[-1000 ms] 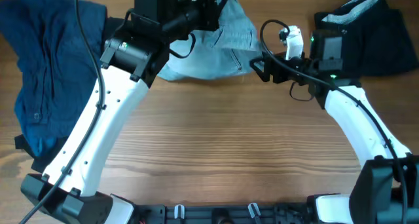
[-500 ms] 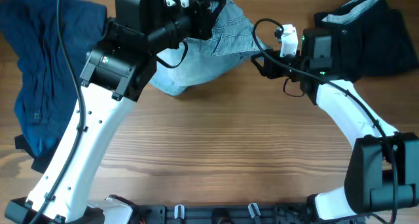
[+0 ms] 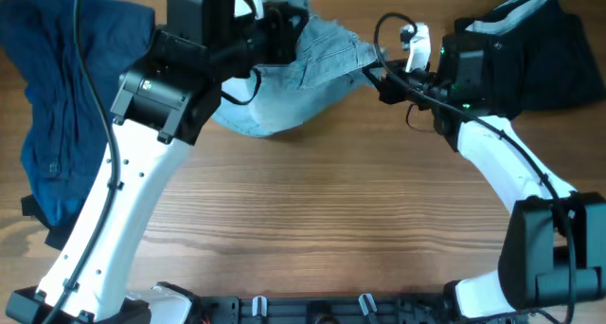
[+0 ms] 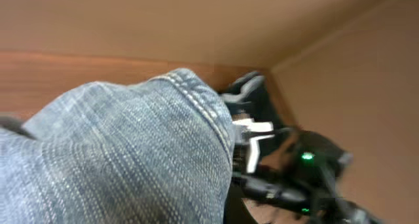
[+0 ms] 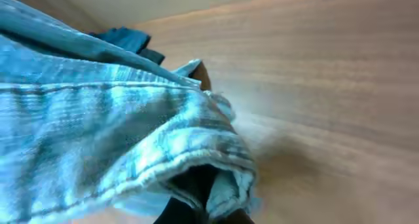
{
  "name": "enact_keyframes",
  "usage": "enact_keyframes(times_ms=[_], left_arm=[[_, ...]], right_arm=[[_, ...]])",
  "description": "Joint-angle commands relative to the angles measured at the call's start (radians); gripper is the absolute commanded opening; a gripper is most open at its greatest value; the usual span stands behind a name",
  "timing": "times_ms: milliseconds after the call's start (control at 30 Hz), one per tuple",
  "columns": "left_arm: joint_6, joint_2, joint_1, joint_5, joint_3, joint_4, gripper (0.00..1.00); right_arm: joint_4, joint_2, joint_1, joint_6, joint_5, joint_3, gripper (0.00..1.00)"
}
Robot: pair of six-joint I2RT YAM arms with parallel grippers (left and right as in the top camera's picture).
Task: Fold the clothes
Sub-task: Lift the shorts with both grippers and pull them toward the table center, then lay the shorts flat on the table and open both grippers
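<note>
— What's furthest left?

— A dark navy garment, lying crumpled on the wooden tabletop at its left edge. The left arm crosses beside it and reaches up to the far edge.

— And its jaws?

— The left jaws are closed on the pale-blue denim shorts. From above, the cloth runs straight out of them. In the left wrist view the denim fills the lower left, a stitched seam curving over the top, so the fingers themselves are hidden there.

— Where do the shorts sit?

— At the far middle of the tabletop, slung between the two arms. The upper edge is stretched from one set of jaws to the other, and the rest sags in a rounded fold below. I cannot tell whether that fold touches the wood.

— The right side?

— The right jaws pinch the shorts' other end; the right wrist view shows a bunched, hemmed edge caught in them. The right arm bends back behind. Past it, in the far right corner, lies a black garment with a pale grey band.
</note>
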Motion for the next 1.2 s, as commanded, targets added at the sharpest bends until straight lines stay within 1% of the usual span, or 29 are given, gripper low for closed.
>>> enact_keyframes(times_ms=[0, 33, 67, 133, 167, 233, 367, 467, 700, 833, 900, 967, 1067, 1167], left_arm=[[0.006, -0.043, 0.038, -0.103, 0.026, -0.029, 0.04], [0.018, -0.043, 0.050, -0.103, 0.026, -0.043, 0.04], [0.078, -0.043, 0.061, -0.103, 0.026, -0.067, 0.04], [0.129, -0.044, 0.080, -0.103, 0.026, -0.093, 0.04], [0.138, -0.047, 0.090, -0.106, 0.026, -0.106, 0.04], [0.138, -0.053, 0.107, -0.114, 0.026, -0.114, 0.04], [0.138, -0.130, 0.110, -0.118, 0.026, -0.126, 0.04], [0.178, -0.233, 0.110, -0.118, 0.026, -0.133, 0.04], [0.179, -0.563, 0.110, -0.117, 0.026, -0.174, 0.04], [0.179, -0.650, 0.110, -0.118, 0.026, -0.242, 0.04], [0.179, -0.644, 0.110, -0.117, 0.024, -0.294, 0.04], [0.179, -0.606, 0.110, -0.118, 0.023, -0.343, 0.04], [0.179, -0.502, 0.110, -0.118, 0.023, -0.404, 0.04], [0.179, -0.354, 0.110, -0.118, 0.023, -0.456, 0.04]], right_arm=[[-0.040, -0.137, -0.012, 0.024, -0.043, 0.002, 0.04], [-0.090, -0.199, -0.027, 0.021, -0.023, 0.004, 0.04], [-0.143, -0.247, -0.036, 0.018, -0.002, 0.010, 0.04], [-0.262, -0.329, -0.044, -0.006, 0.056, 0.023, 0.04], [-0.361, -0.397, -0.045, -0.011, 0.153, 0.039, 0.05], [-0.492, -0.496, -0.045, -0.040, 0.260, 0.084, 0.04], [-0.727, -0.609, -0.045, -0.060, 0.402, 0.261, 0.04], [-0.860, -0.639, -0.045, -0.061, 0.468, 0.401, 0.04], [-1.173, -0.644, -0.045, -0.059, 0.508, 0.698, 0.04], [-1.320, -0.643, -0.045, -0.057, 0.571, 0.830, 0.04], [-1.384, -0.643, -0.045, -0.057, 0.581, 0.890, 0.04], [-1.406, -0.639, -0.045, -0.057, 0.582, 0.904, 0.04], [-1.442, -0.599, -0.045, -0.061, 0.584, 0.904, 0.04], [-1.473, -0.491, -0.045, -0.084, 0.584, 0.904, 0.04]])
